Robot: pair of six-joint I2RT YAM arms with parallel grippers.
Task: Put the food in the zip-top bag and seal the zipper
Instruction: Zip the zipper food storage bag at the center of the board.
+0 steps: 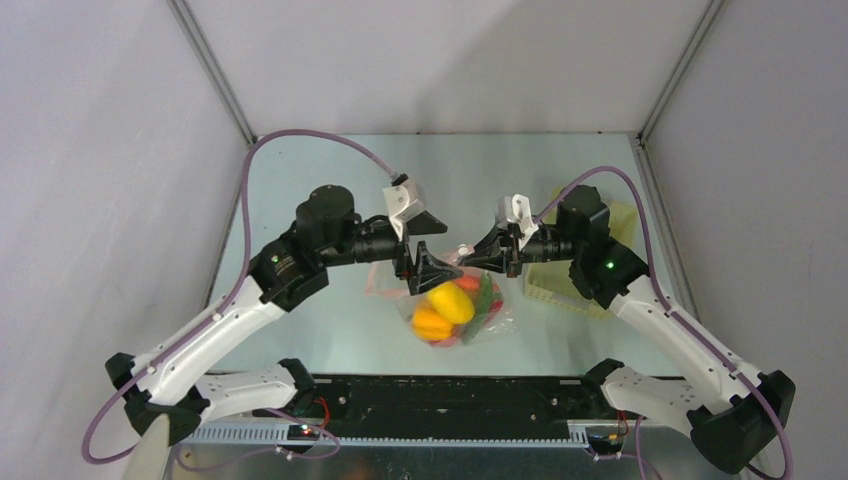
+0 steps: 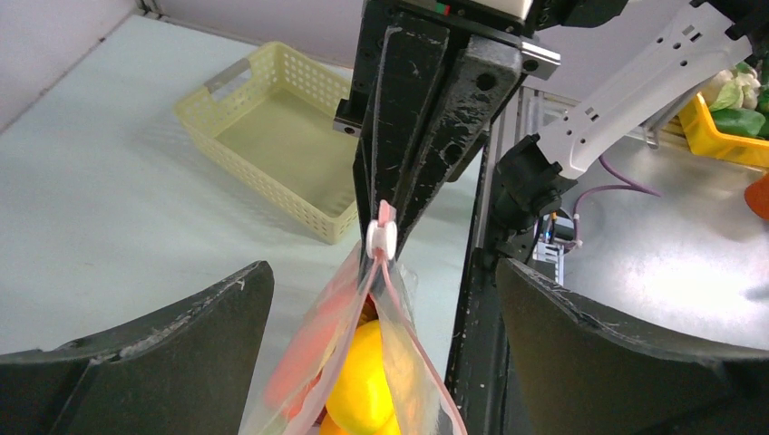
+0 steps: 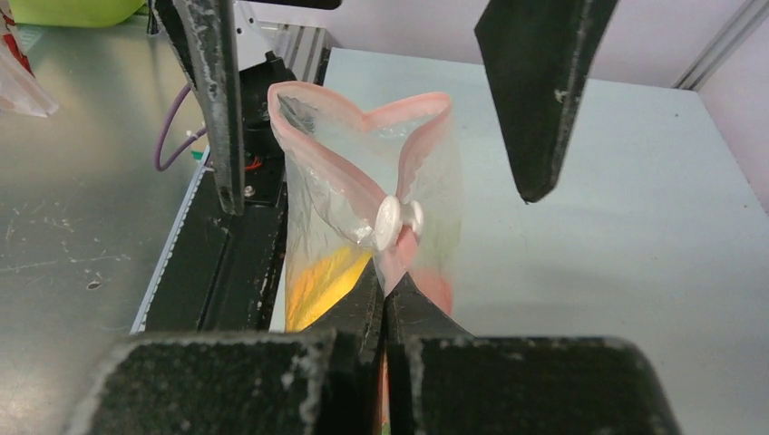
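Observation:
The zip-top bag [image 1: 470, 318] hangs between my two grippers with its mouth open; its pink zipper strip [image 3: 337, 177] forms a loop. Inside I see food: a yellow pepper [image 1: 452, 300], an orange pepper [image 1: 430, 325] and red and green pieces [image 1: 485, 295]. The yellow pepper also shows in the left wrist view [image 2: 363, 381]. My right gripper [image 3: 388, 283] is shut on the zipper edge just below the white slider [image 3: 390, 223]. My left gripper [image 2: 383, 270] is wide open, one finger on each side of the bag, touching nothing.
The pale-yellow perforated basket [image 1: 560, 285] stands empty on the table to the right of the bag, under the right arm. The black front rail [image 1: 450, 395] runs along the near edge. A yellow bin [image 2: 725, 127] sits off the table.

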